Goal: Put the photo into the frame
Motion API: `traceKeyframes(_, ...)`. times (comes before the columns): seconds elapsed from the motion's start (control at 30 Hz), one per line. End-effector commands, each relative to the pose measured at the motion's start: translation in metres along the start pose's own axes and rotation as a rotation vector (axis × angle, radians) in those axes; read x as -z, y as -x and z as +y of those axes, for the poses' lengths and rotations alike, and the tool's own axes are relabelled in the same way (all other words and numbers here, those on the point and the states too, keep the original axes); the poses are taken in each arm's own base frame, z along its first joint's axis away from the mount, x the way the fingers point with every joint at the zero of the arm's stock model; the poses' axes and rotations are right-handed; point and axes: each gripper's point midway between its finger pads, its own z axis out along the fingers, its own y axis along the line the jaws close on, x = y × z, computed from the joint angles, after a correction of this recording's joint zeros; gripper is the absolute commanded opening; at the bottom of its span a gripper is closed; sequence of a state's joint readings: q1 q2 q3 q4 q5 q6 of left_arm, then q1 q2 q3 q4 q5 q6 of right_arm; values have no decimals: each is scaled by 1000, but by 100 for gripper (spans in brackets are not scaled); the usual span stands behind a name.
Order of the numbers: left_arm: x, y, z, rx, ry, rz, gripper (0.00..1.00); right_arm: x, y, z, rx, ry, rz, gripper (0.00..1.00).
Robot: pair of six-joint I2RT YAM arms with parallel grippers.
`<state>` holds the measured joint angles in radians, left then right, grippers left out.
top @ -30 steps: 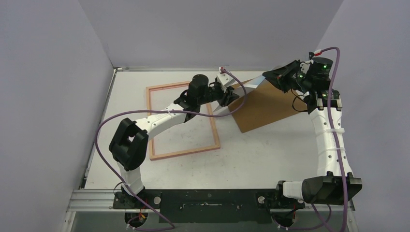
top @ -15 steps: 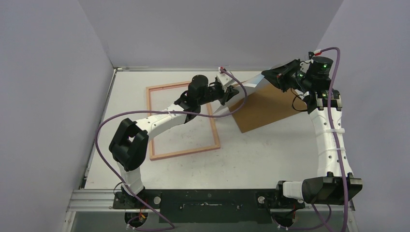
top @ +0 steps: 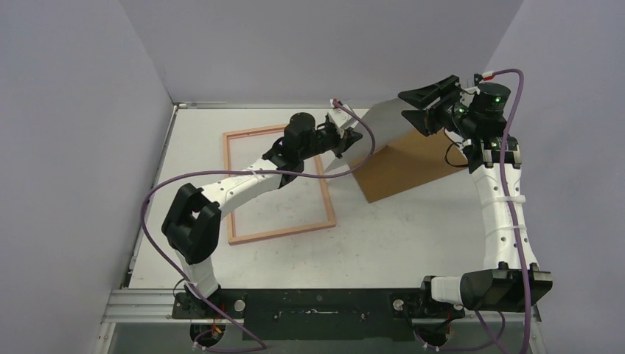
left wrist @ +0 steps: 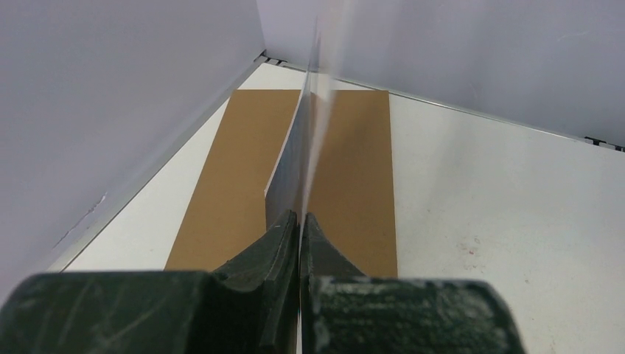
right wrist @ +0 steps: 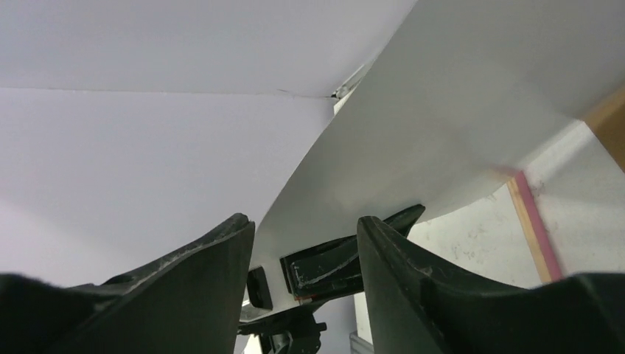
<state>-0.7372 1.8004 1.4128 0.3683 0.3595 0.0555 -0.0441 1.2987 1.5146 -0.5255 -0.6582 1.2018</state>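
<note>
The photo [top: 379, 125] stands on edge above the table's far side, its white back [right wrist: 457, 110] facing the right wrist camera. My left gripper [top: 346, 141] is shut on the photo's near-left edge. In the left wrist view the sheet [left wrist: 301, 162] runs edge-on out of the closed fingertips [left wrist: 301, 218]. My right gripper [top: 421, 107] hovers open at the photo's far right corner, its jaws [right wrist: 306, 228] apart and off the sheet. The frame [top: 230, 184] lies flat at centre-left, pale side up; a pink strip of the frame [right wrist: 534, 228] shows beneath the photo.
A plain brown backing board [top: 409, 166] lies flat under and to the right of the photo, also seen as a brown board [left wrist: 221, 184] in the left wrist view. Purple walls enclose the table on three sides. Purple cables loop from both arms.
The right gripper has opened, let go of the photo's corner and risen a little. The left gripper has closed on the photo, which now stands steeper.
</note>
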Motion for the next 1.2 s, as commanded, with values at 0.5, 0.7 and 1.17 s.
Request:
traceKeyframes(0.5,59,111,59,72,424,-61,0,63,29,137,363,496,-314,83)
traceKeyframes(0.7,105,123,96,130,727,-20,0,67,28,120,468,416,-368,83)
traceKeyframes(1.17,231,123,148,275,1283,98,0,4,-18,66,539,217,-228,83)
